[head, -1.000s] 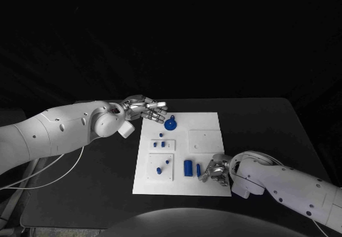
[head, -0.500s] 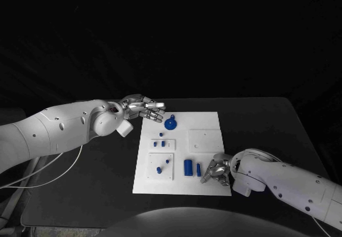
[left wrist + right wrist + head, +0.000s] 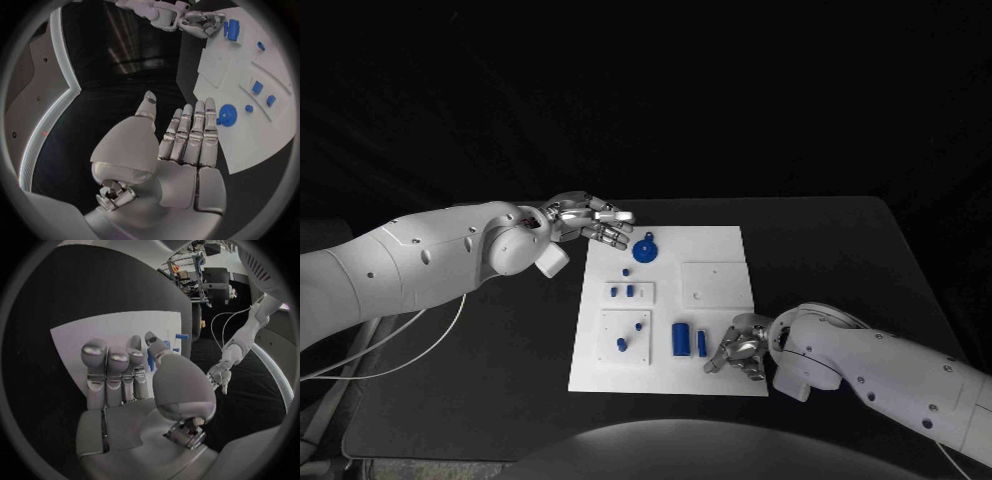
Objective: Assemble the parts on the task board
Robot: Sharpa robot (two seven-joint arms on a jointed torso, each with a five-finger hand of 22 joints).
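The flat white rectangular task board [image 3: 668,310] lies in the middle of the black table [image 3: 848,260]; the silver left hand [image 3: 593,221] hovers over the board's far left corner, holding nothing, its fingers straight and side by side with the thumb apart, just as a second ago; a round blue disc-shaped part [image 3: 645,252] lies just beside its fingertips; the silver right hand [image 3: 738,347] hovers at the board's near right edge, having drawn slightly nearer the robot; its fingers are extended, and it seems to hold nothing, though the thumb side is poorly seen; a stubby blue cylinder [image 3: 681,339] and a thin blue peg [image 3: 702,343] lie just beside it, unmoved.
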